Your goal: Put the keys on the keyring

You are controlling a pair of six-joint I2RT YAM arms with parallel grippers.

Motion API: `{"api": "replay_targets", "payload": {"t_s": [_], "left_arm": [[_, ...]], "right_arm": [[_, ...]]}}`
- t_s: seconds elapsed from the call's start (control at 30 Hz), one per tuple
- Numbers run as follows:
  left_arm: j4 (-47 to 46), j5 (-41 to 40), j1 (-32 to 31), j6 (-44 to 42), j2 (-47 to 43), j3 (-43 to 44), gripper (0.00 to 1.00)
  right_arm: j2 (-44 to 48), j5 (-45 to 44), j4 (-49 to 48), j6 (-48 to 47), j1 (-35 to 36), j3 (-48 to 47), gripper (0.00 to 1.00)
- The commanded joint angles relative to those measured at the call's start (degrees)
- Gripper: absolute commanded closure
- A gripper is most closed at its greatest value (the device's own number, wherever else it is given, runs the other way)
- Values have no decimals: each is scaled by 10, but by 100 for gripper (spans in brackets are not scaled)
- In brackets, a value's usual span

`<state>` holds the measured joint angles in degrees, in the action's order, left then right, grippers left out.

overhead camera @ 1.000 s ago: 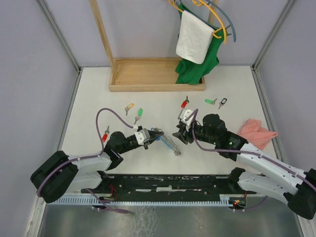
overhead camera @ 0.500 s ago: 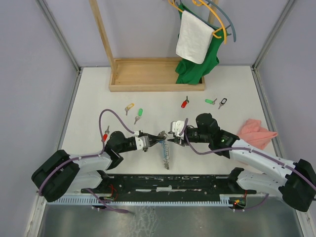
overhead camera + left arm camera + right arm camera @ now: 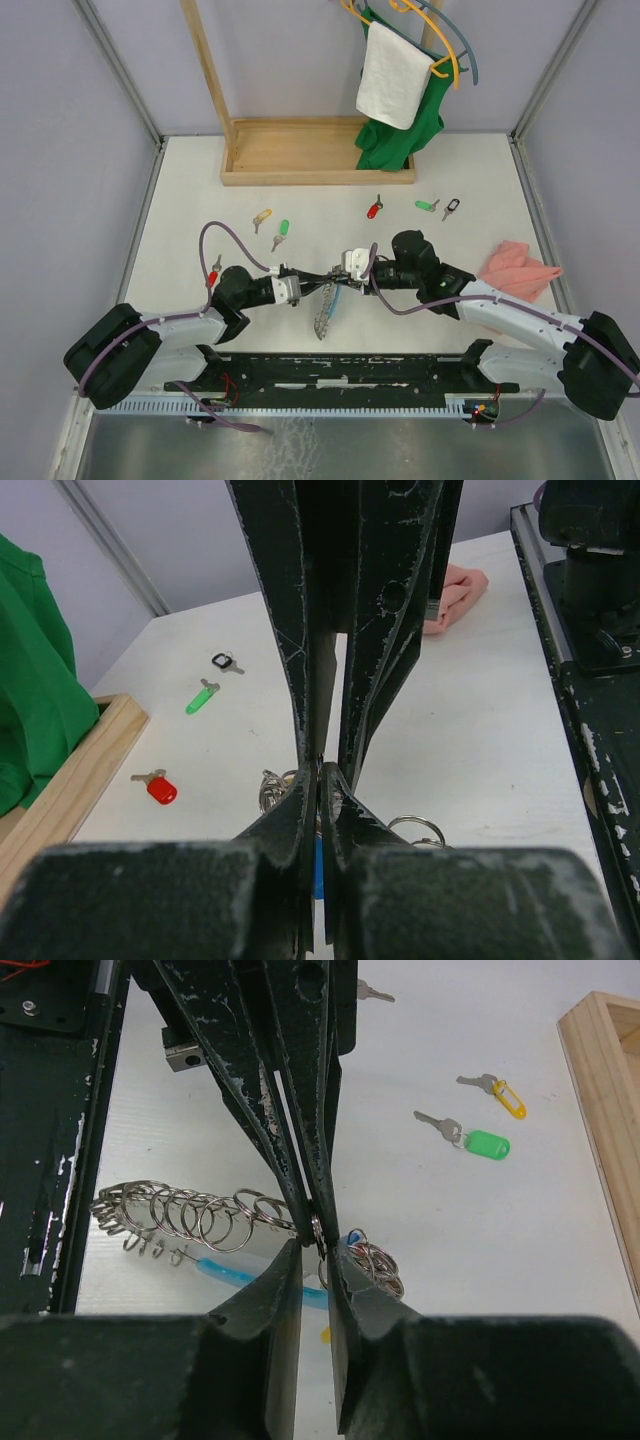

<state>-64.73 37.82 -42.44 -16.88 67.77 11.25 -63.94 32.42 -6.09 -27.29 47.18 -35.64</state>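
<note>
The keyring (image 3: 322, 318), a grey coil and a light-blue tube, hangs between my two grippers just above the table. My left gripper (image 3: 316, 284) is shut on it; the blue tube (image 3: 318, 858) shows between its fingers. My right gripper (image 3: 338, 278) meets it tip to tip and is shut on a small ring of the keyring (image 3: 190, 1215). A bunch of rings (image 3: 378, 1262) hangs beside the right gripper (image 3: 318, 1235). Loose keys lie on the table: yellow (image 3: 262, 216), green (image 3: 283, 228), red (image 3: 374, 209), a second green one (image 3: 426, 206), black (image 3: 452, 208), and a red one (image 3: 213, 275) by my left arm.
A wooden rack base (image 3: 318, 150) stands at the back, with a green cloth (image 3: 400, 130) and a white towel (image 3: 392, 75) hanging over it. A pink cloth (image 3: 520, 268) lies at the right beside my right arm. Walls close in on both sides.
My right gripper has moved left to meet the left gripper's tips. The keyring's coil has swung from the right to hang down and left.
</note>
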Motion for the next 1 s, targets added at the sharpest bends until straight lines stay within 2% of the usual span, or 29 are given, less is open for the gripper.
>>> {"api": "replay_targets", "payload": {"t_s": [0.0, 0.1, 0.13, 0.27, 0.47, 0.57, 0.73, 0.97], "left_arm": [[-69, 13, 3, -8, -3, 5, 97], [-67, 14, 3, -2, -1, 4, 97], [-64, 13, 3, -2, -2, 4, 97], [-22, 0, 3, -2, -7, 5, 94], [49, -24, 3, -13, -33, 8, 76], [68, -28, 4, -14, -38, 10, 70], [67, -19, 4, -8, -30, 16, 67], [31, -8, 3, 19, -3, 19, 67]], "right_arm": [[-6, 20, -45, 3, -1, 0, 82], [-10, 17, -41, 6, -1, -4, 97], [-10, 16, -35, 6, -1, -7, 99], [-21, 3, 46, 11, -1, -47, 99], [-59, -23, 220, 34, 0, -137, 99], [-83, -49, 315, 36, 5, -200, 99], [-138, -97, 458, 19, 24, -296, 99], [-187, -117, 530, 7, 43, -362, 99]]}}
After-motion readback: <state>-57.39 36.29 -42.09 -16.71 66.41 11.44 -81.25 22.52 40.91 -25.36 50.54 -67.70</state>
